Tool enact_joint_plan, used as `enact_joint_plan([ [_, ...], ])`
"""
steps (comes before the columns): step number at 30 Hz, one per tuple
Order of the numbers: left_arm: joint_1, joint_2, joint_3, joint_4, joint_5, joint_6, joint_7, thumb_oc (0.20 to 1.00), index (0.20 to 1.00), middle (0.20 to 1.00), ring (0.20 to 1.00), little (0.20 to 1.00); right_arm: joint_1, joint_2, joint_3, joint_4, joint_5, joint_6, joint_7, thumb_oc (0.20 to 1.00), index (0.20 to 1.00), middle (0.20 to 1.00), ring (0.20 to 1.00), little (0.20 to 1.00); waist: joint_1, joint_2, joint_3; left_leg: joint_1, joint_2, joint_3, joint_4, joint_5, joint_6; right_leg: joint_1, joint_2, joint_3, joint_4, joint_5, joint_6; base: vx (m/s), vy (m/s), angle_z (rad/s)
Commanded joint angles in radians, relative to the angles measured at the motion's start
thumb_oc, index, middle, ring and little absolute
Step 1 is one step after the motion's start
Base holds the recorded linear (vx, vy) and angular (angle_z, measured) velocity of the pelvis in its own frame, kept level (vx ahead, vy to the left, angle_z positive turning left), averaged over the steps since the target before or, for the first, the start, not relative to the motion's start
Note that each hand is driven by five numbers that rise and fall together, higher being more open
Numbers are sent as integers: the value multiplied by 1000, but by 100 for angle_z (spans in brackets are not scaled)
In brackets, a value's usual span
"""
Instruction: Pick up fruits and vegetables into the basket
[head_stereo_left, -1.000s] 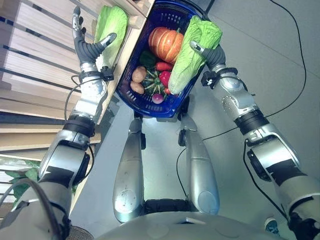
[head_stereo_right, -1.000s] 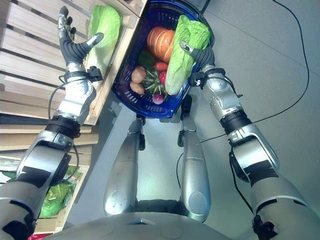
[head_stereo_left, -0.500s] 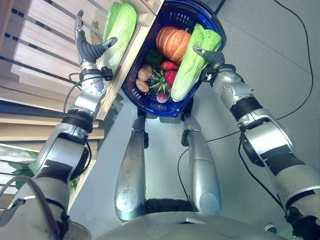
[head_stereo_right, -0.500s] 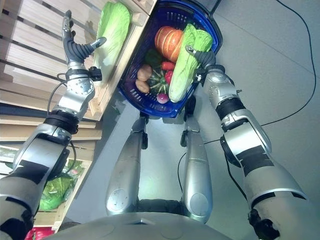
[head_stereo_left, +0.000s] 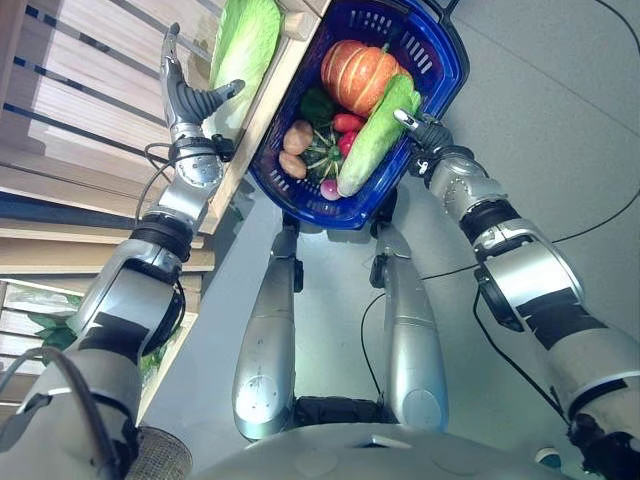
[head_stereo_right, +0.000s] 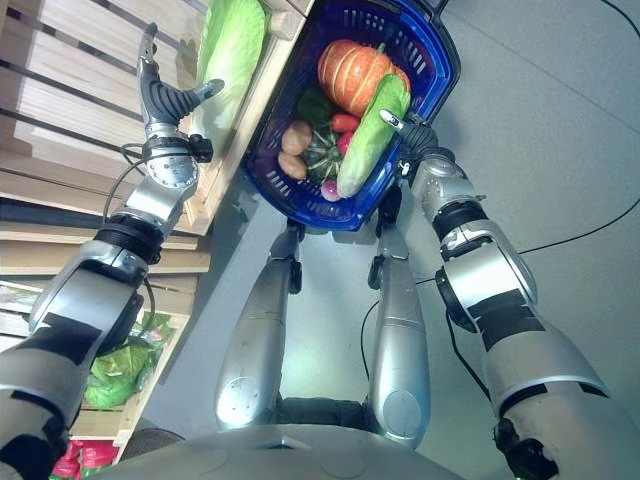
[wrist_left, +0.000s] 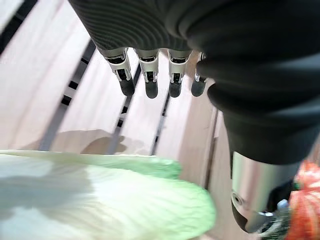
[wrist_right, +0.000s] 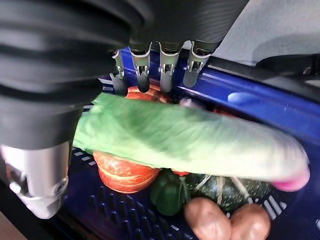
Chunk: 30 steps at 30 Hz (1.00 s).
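Left eye view: the right hand (head_stereo_left: 418, 128) reaches over the blue basket (head_stereo_left: 443, 72) rim, fingers straight, with the long green cabbage (head_stereo_left: 375, 135) lying under them across the pumpkin (head_stereo_left: 356, 72) and the smaller vegetables inside. The left hand (head_stereo_left: 188, 98) is raised over the wooden slatted shelf (head_stereo_left: 90, 110), fingers spread wide, just beside a second cabbage (head_stereo_left: 243, 45) lying at the shelf's edge. Grey floor (head_stereo_left: 560, 130) lies bare to the right.

Cabbage on shelf (head_stereo_left: 245, 40): leafy end cut off by the top edge of the eye views.
Basket (head_stereo_left: 440, 75): far rim cut off at top.
Green pepper (head_stereo_left: 318, 106): in plain view beside the pumpkin (head_stereo_left: 360, 75).
Right hand (head_stereo_left: 425, 130): in plain view beside the cabbage in basket (head_stereo_left: 375, 135).
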Motion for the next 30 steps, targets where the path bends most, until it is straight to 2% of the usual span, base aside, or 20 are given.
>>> enact_joint_plan([
  [1,-28,-30,21,77,97,77,28,1000,1000,1000,1000,1000,-40,-40,39,21,-42,-21,-22,1000,1000,1000,1000,1000,-7,92,-36,-45,-66,28,33,-31,21,26,44,-60,82,-132,38,0,0,0],
  [4,-47,-24,13,134,74,133,10,1000,1000,1000,1000,1000,-48,-44,56,21,-66,-30,-26,1000,1000,1000,1000,1000,-16,90,-36,-48,-62,32,34,-28,20,22,48,-54,84,-131,38,4,21,0],
  [12,-85,-32,12,232,72,181,1,1000,1000,1000,1000,1000,-62,-41,80,31,-86,-43,-36,1000,1000,1000,1000,1000,-32,85,-36,-47,-57,38,28,-24,19,21,52,-46,75,-127,37,1,12,-4],
  [14,-85,-37,6,245,72,196,-2,1000,1000,1000,1000,1000,-62,-40,83,26,-88,-64,-49,1000,1000,1000,1000,1000,-34,85,-36,-46,-57,40,26,-23,19,21,53,-45,74,-126,37,0,6,-2],
  [17,-86,-40,3,274,63,220,-12,1000,1000,1000,1000,1000,-58,-35,81,5,-90,-128,-76,1000,1000,1000,1000,1000,-42,83,-36,-48,-53,43,26,-22,18,18,58,-39,76,-127,37,0,0,0],
  [22,-84,-43,1,312,52,244,-32,1000,1000,1000,1000,1000,-16,-38,70,-79,-103,-220,-193,1000,1000,1000,1000,1000,-65,69,-36,-53,-45,53,20,-17,15,11,72,-24,73,-124,37,-2,14,-1],
  [30,-61,-43,-8,359,14,261,-78,1000,1000,1000,1000,1000,83,-77,21,-120,-120,-269,-321,1000,1000,1000,1000,1000,-97,59,-36,-65,-37,66,17,-19,17,-7,81,-8,71,-122,40,-2,38,-6],
])
